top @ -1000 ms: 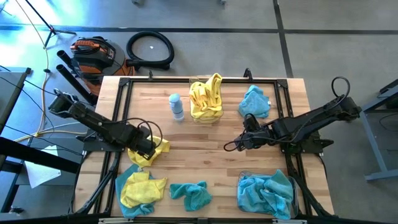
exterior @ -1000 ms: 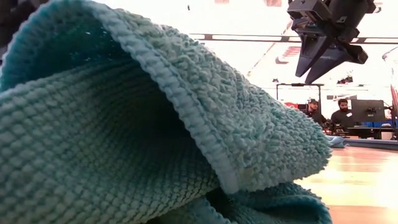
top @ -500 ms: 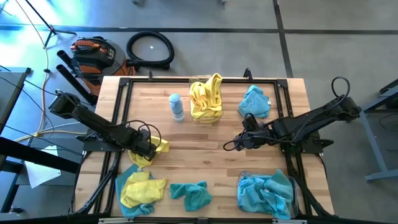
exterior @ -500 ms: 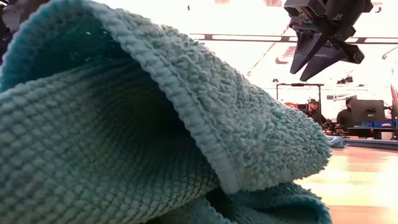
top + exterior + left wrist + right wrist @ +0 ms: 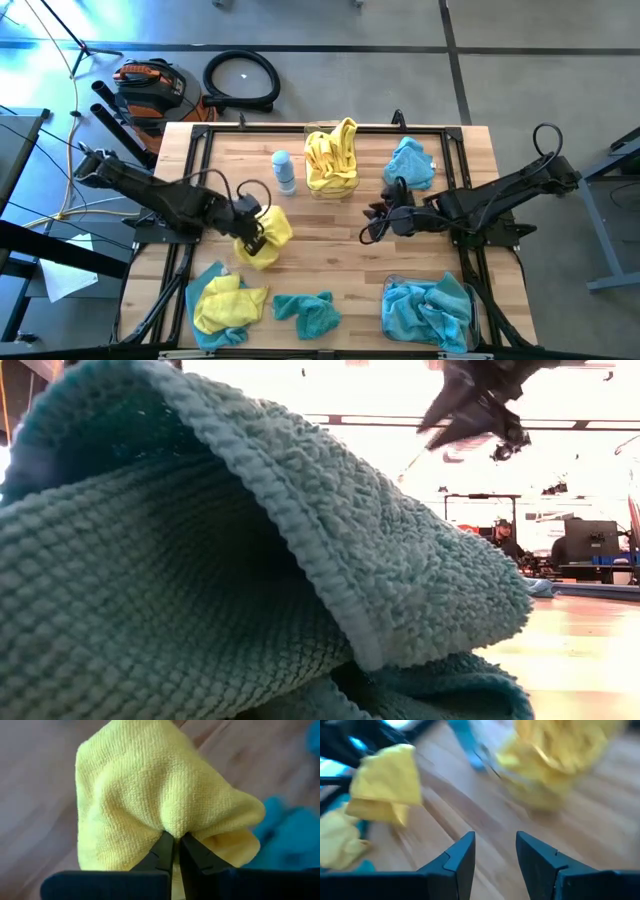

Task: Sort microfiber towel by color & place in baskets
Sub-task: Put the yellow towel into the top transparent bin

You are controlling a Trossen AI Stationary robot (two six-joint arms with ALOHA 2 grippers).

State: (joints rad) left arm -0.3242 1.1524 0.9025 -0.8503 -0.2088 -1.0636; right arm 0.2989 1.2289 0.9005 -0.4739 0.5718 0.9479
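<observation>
No text, label, brand, number or sign can be read in any of these pictures; the small bottle (image 5: 284, 171) on the bench (image 5: 340, 270) shows no lettering that can be made out.

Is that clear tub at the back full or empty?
Full: yellow towels fill the tub and stick up over its rim.

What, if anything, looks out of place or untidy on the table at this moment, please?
A yellow towel lies on a teal towel at the table's near left corner, colours mixed. Yellow towels spill over their basket's rim. The white-and-blue bottle belongs to neither pile.
</observation>
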